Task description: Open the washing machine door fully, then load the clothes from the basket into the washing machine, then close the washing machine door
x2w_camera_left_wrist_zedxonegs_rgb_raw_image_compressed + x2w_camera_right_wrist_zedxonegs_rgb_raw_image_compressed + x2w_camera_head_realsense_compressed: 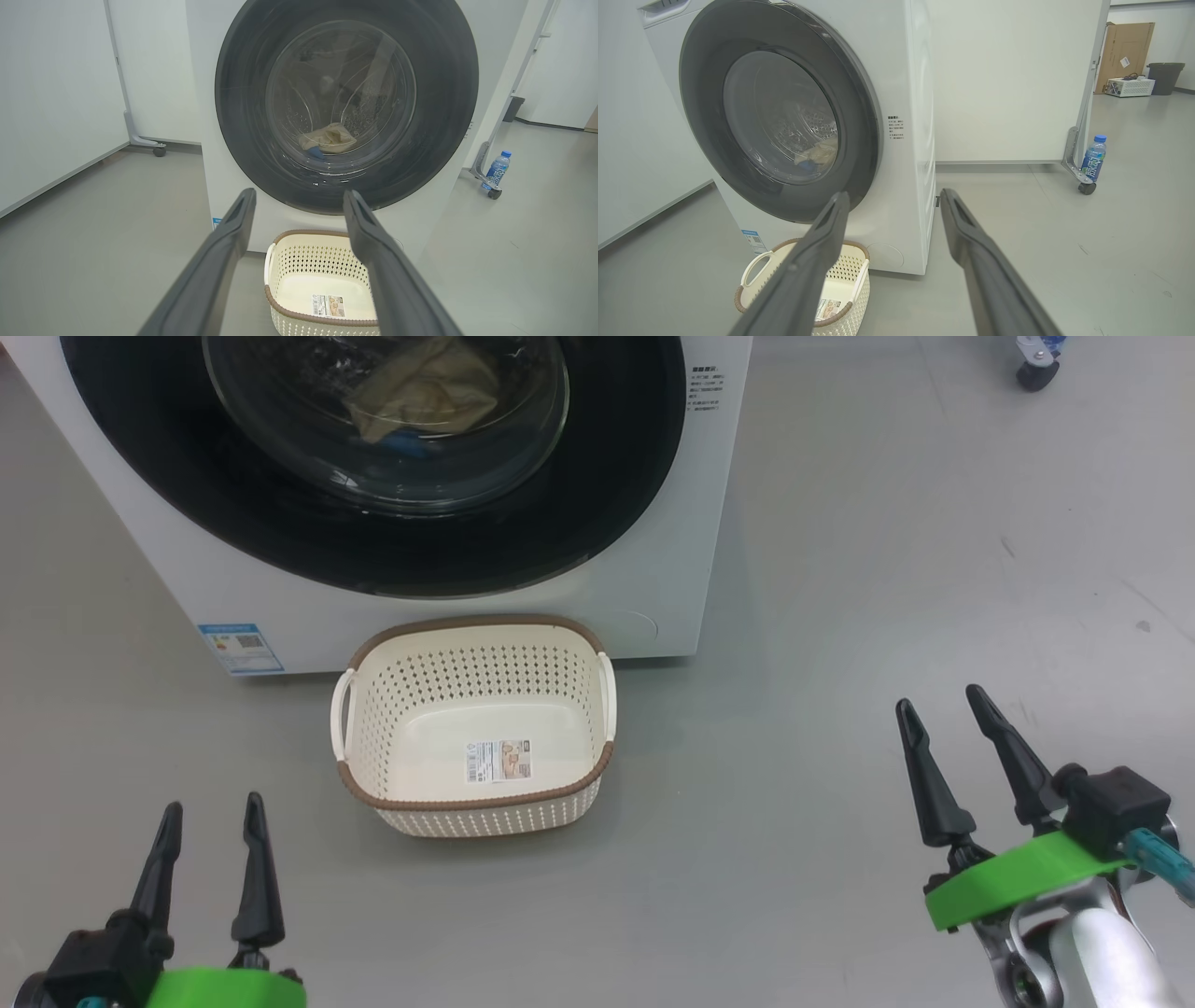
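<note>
Obs: door (373, 560) shut over clothes (420, 397) in drum; basket (476, 619) empty below, so load judged done. With nothing left to carry, left pincer (213, 803) and right pincer (939, 697) hang clear, spread wide, empty.

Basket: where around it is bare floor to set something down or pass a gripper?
Bare floor runs wide right of the basket, up to the right gripper, and a narrower stretch lies on its left toward the left gripper. Crowded behind: the basket's back rim sits close to the front of the washing machine.

Grey floor (840, 569), washing machine (672, 523), basket (485, 817), likely bottle (1093, 157)
</note>
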Robot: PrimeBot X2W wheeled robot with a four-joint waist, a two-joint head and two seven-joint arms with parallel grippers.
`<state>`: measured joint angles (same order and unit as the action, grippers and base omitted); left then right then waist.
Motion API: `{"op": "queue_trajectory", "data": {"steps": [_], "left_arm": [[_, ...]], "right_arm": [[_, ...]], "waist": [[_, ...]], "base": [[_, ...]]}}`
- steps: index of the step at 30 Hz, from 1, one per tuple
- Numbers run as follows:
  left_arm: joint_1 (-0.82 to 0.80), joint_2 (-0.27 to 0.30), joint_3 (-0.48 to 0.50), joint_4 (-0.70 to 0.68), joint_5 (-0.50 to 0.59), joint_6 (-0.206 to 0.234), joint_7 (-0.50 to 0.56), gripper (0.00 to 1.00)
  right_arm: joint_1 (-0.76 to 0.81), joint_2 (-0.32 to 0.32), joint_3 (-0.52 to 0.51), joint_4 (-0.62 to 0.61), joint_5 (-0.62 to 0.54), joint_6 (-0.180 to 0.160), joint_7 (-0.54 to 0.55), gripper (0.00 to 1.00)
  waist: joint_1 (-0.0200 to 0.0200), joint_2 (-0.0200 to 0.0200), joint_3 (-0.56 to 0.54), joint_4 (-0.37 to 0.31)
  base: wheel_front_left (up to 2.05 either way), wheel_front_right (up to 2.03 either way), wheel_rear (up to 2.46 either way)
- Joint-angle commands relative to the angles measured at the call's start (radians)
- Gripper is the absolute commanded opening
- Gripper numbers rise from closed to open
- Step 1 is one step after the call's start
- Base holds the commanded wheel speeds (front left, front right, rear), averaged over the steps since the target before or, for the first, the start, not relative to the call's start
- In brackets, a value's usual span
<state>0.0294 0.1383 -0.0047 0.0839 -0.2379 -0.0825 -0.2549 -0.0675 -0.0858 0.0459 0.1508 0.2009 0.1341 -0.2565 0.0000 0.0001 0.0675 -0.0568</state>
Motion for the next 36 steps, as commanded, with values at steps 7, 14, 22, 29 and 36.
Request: {"op": "queue_trajectory", "data": {"steps": [7,14,22,29,36], "left_arm": [[0.000,-0.005,-0.002,0.016,0.000,0.000,0.000,0.00],[0.002,-0.022,-0.001,0.064,-0.051,-0.002,0.017,0.00],[-0.006,-0.026,0.006,0.070,-0.139,-0.005,0.040,0.00],[-0.015,-0.030,0.014,0.076,-0.227,-0.008,0.063,0.00],[-0.025,-0.035,0.022,0.082,-0.314,-0.011,0.086,0.00]], "right_arm": [[0.002,0.002,0.002,0.017,0.000,0.000,0.001,0.00],[0.022,0.006,0.007,0.055,0.056,0.000,0.012,0.00],[0.017,0.003,0.002,0.059,0.152,0.000,0.031,0.00],[0.013,0.001,-0.004,0.061,0.245,0.000,0.051,0.00],[0.009,0.000,-0.011,0.063,0.339,-0.001,0.071,0.00]], "waist": [[0.0000,-0.0001,0.004,0.001],[0.0000,-0.0001,0.002,0.003],[0.0000,-0.0001,-0.002,0.007],[0.0000,-0.0001,-0.007,0.010],[0.0000,-0.0001,-0.011,0.014]], "base": [[0.00,0.00,0.00],[0.00,0.00,0.00],[0.00,0.00,0.00],[0.00,0.00,0.00],[0.00,0.00,0.00]]}}
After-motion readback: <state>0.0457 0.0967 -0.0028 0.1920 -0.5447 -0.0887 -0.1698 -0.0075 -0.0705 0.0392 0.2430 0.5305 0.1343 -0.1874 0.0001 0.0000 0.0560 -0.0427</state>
